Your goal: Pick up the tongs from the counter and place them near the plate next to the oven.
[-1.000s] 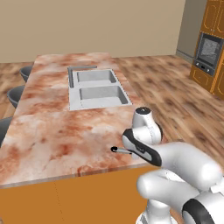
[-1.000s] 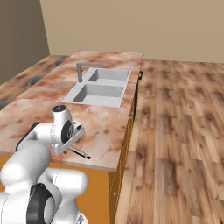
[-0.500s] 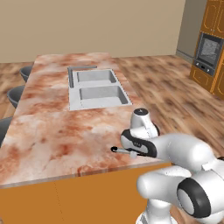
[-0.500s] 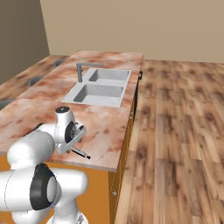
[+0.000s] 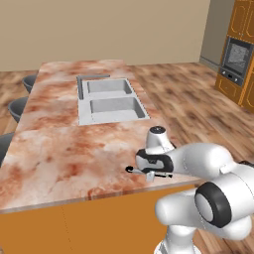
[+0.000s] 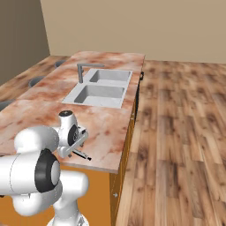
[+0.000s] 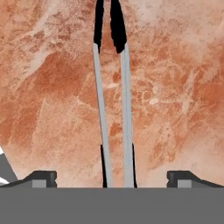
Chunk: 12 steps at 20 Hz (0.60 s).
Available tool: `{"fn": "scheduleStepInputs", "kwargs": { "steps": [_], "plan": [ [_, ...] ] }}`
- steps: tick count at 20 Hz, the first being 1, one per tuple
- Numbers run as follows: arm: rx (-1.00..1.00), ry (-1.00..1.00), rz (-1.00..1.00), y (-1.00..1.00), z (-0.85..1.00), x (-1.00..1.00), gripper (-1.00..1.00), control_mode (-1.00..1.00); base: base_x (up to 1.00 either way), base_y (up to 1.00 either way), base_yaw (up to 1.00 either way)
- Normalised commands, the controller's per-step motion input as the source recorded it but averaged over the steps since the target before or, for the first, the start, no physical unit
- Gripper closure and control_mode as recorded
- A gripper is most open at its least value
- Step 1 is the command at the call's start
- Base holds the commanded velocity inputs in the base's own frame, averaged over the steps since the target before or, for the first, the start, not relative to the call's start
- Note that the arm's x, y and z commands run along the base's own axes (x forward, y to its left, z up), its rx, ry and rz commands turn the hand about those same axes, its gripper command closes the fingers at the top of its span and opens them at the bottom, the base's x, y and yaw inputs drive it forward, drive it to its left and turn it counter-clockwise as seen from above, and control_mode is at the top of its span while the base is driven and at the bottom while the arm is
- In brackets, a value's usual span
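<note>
The tongs [image 7: 113,100] lie flat on the marbled counter [image 5: 64,149] close to its front edge; their two grey arms run up the hand view to black tips. My gripper [image 7: 112,177] hangs low right over them, open, one finger on each side of the handle end. In the left base view the gripper [image 5: 152,173] covers the middle of the tongs [image 5: 131,169], leaving a black end showing to its left and right. In the right base view the gripper [image 6: 67,151] stands over the tongs [image 6: 82,155]. The oven [image 5: 237,53] sits in orange cabinets far right. The plate is out of view.
A grey double sink [image 5: 111,101] with a faucet [image 5: 82,84] lies in the counter beyond the gripper. Dark stools [image 5: 17,106] stand along the counter's left side. Wooden floor [image 6: 176,132] stretches to the right of the island toward the oven.
The arm's elbow and lower links have swung forward while the hand stayed over the tongs, sinking slightly. The tongs have not moved.
</note>
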Motion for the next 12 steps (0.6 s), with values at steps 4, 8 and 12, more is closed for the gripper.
{"fn": "scheduleStepInputs", "kwargs": {
  "steps": [4, 8, 12],
  "plan": [
    [0.00, 0.00, 0.00, 0.00, -0.19, 0.03, -1.00, -1.00, 0.00, 0.00, 0.00],
    [0.00, 0.00, 0.00, 0.00, -0.26, 0.02, -1.00, -1.00, 0.00, 0.00, 0.00],
    [0.00, 0.00, 0.00, 0.00, -0.35, 0.02, -1.00, -1.00, 0.00, 0.00, 0.00]
  ]
}}
